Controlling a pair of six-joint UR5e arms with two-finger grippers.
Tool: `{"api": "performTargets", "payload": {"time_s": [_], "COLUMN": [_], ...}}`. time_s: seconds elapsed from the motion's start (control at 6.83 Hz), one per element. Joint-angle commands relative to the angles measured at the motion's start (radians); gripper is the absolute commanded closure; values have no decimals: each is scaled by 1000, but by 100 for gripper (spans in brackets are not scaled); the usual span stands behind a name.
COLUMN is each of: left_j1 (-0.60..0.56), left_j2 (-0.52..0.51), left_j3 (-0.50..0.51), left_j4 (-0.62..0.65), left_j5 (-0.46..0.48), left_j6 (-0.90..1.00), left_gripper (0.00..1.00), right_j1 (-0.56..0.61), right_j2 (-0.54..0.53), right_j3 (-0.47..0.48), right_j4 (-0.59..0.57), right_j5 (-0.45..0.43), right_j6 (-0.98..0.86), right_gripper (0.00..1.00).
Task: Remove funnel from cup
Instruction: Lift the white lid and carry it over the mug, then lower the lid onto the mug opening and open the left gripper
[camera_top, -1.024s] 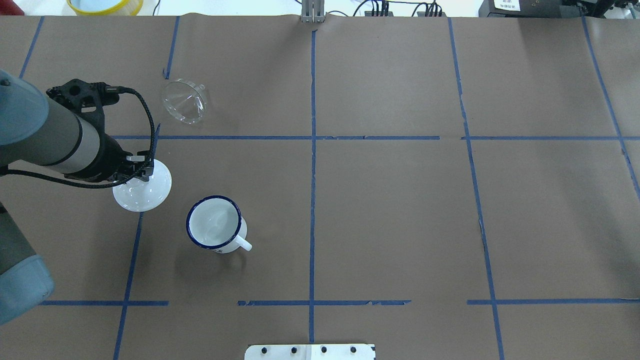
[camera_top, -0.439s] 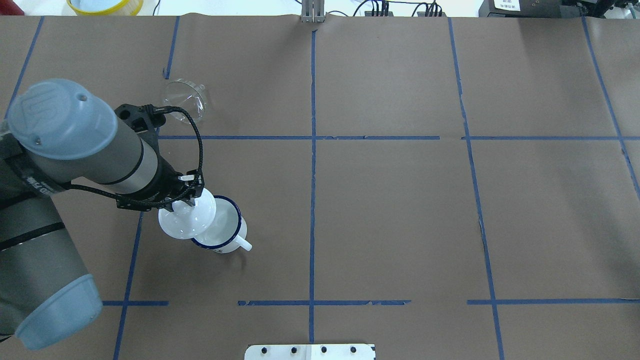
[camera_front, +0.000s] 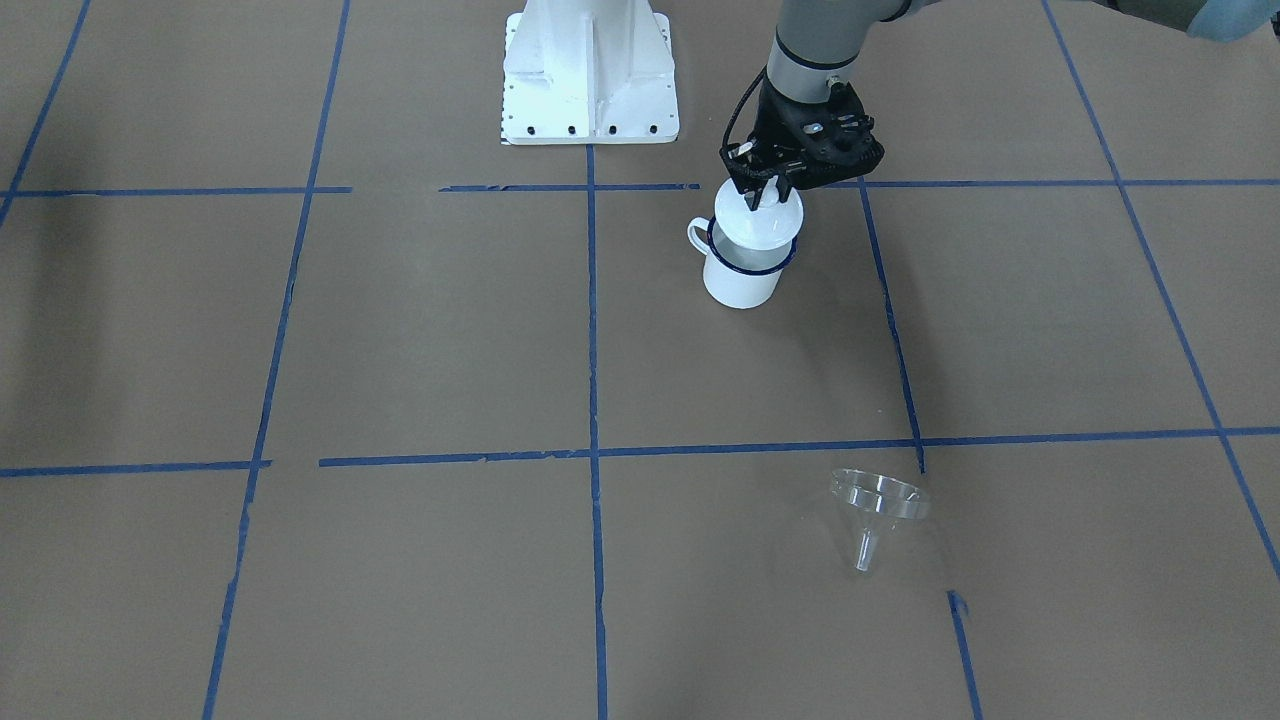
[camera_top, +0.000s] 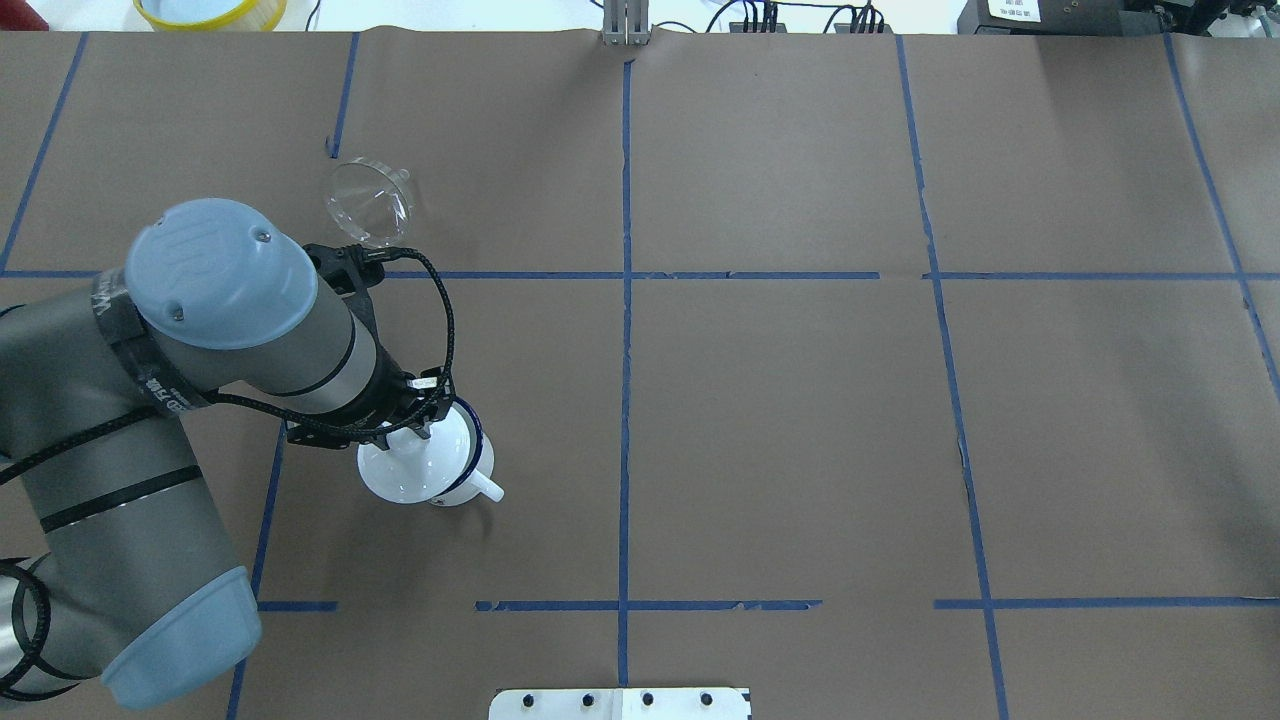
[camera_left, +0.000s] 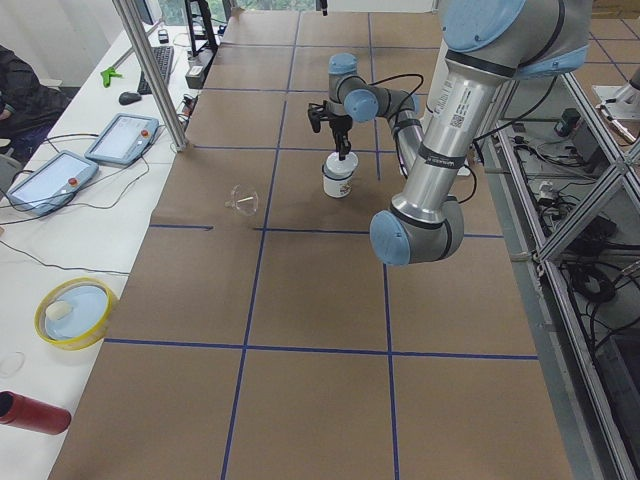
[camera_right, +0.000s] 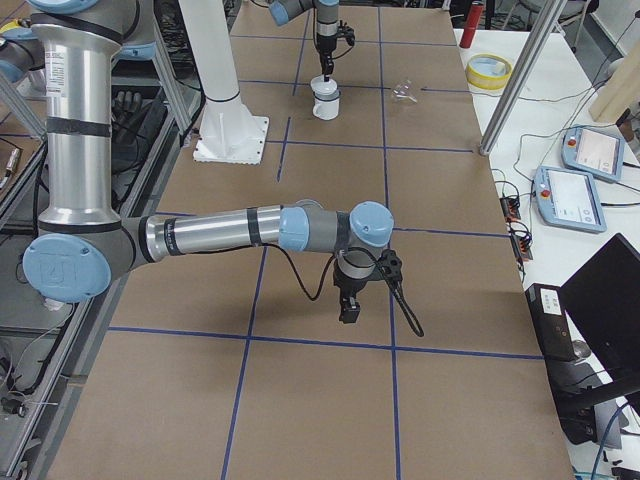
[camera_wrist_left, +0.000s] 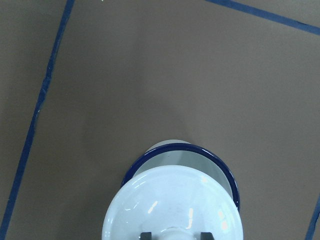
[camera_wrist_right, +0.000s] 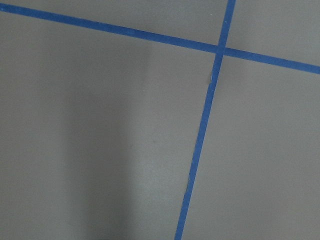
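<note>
Funnel (camera_top: 370, 200): you will find it out of the cup, lying on its side on the paper-covered table (camera_top: 800, 420). Its spout points toward your side, its bowl is empty, and it lies well apart from the cup.
Cup (camera_front: 742, 280): it stands upright on the robot's left half of the table, with its handle toward the middle of the table.
Cup contents: the lid hides most of the mouth, so you cannot see what is inside. In the left wrist view only an arc of blue rim and a sliver of white inner wall show past the lid.
Lid (camera_front: 760, 222): white and round, it sits over the cup's mouth, shifted a little toward the robot. You cannot tell whether it touches the rim.
Left gripper (camera_front: 765, 190): it points down over the cup, with its two fingers pinching the lid's knob.
Left arm: it reaches in from the robot's left, elbow raised and wrist bent down above the cup.
Right gripper (camera_right: 348, 310): it hangs low over bare paper, far from the cup. You cannot tell whether its fingers are spread or closed.
</note>
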Motion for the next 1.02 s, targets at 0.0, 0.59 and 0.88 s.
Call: {"api": "performTargets", "payload": {"time_s": [0.0,0.59,0.88], "left_j1": [4,2,2], "left_j2": [-4,-1,1], "left_j3": [22,34,36], "left_j4": [-21,-41,-41], "left_j5": [0,0,0], "left_j6": [-1,8,11], "left_gripper": [100,100,100], "right_j1": [0,0,0], "right_j2": [1,0,0], "right_j3": [0,0,0], "right_j4": [0,0,0], "right_j5": [0,0,0], "right_j6": [0,0,0], "right_gripper": [0,0,0]}}
